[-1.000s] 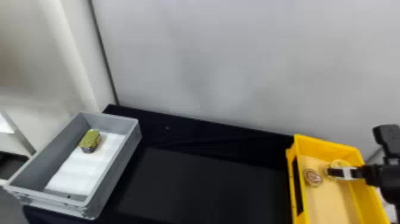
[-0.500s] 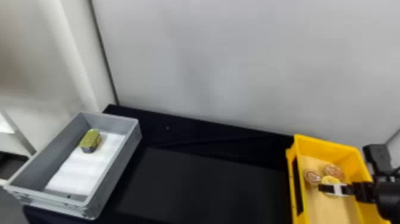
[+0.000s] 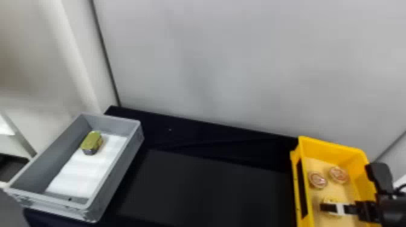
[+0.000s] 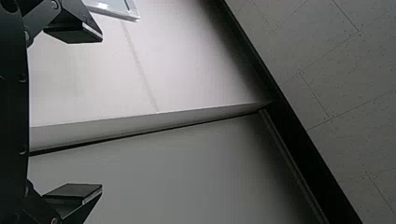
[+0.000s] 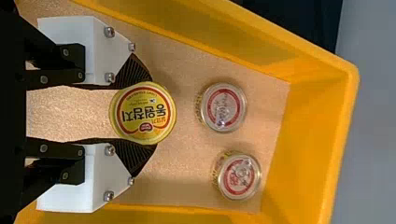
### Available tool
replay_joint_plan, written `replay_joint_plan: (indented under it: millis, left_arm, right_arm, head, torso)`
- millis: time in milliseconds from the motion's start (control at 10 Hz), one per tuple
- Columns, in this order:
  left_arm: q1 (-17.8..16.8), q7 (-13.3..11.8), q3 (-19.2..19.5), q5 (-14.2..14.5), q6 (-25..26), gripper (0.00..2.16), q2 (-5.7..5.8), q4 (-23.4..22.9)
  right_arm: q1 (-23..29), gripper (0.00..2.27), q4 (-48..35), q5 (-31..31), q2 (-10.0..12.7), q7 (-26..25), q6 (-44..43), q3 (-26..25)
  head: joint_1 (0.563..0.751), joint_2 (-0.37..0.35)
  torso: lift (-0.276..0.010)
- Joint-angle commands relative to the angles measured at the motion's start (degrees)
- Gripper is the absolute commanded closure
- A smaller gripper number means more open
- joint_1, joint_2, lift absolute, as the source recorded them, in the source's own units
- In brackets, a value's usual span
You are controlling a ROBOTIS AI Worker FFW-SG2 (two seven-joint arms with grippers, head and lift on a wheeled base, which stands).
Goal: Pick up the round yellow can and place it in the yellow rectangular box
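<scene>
Gripping the can [image 5: 141, 113] inside the box [image 5: 301, 172], the right hand [image 5: 152, 113] should keep it level, clear of the other cans [image 5: 223, 108], releasing only once it sits flat.

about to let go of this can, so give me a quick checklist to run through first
1. Round yellow can within the walls of the yellow rectangular box: ok
2. Can between both fingers of the right gripper: ok
3. Gap between it and the two other cans: ok
4. Can's base down on the box floor: cannot tell, the can's top hides it
5. Fingers off the can: not ok, both meet its sides
6. Left gripper away from the box: ok
</scene>
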Motion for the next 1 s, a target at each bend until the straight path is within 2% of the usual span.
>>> replay_joint_plan:
  millis: [0, 200, 300, 500, 600, 800, 900]
  left_arm:
    - [0.1, -0.2, 0.1, 0.0, -0.2, 0.14, 0.00, 0.1]
    - [0.1, -0.3, -0.1, 0.0, -0.4, 0.14, 0.00, 0.3]
    - [0.1, -0.3, -0.1, 0.0, -0.4, 0.14, 0.00, 0.3]
    - [0.1, -0.4, 0.0, 0.0, -0.4, 0.14, 0.00, 0.3]
    - [0.1, -0.4, 0.1, 0.1, -0.3, 0.14, -0.08, 0.3]
    - [0.2, -0.4, 0.0, 0.1, 0.0, 0.14, -0.26, 0.3]
    - [0.3, -0.4, -0.1, 0.1, 0.1, 0.14, -0.43, 0.3]
  right_arm:
    - [-0.1, 0.78, 2.8, -2.1, -0.1, -0.8, -1.5, -0.7]
    - [0.0, 0.78, 3.6, -2.9, -0.1, -1.8, -1.7, -0.7]
    - [-0.1, 0.68, 3.6, -3.0, -0.1, -1.5, -1.0, -0.6]
    - [0.1, 0.00, 2.3, -3.0, -0.2, -1.0, 2.0, -0.4]
    - [1.2, 0.00, -0.9, -3.0, -0.4, -0.6, 3.8, -0.2]
    - [3.9, 0.44, -16.7, -2.9, -0.5, -4.8, 13.7, 0.4]
    - [4.2, 0.50, -25.5, -2.6, -0.5, -6.9, 15.8, 1.4]
  head:
    - [0.694, -0.078]
    - [0.694, -0.078]
    - [0.694, -0.078]
    - [0.694, -0.078]
    - [0.694, -0.078]
    - [0.694, -0.078]
    - [0.694, -0.078]
  torso:
    - [0.000]
    - [0.000]
    - [0.000]
    - [0.000]
    - [0.000]
    - [0.000]
    - [0.000]
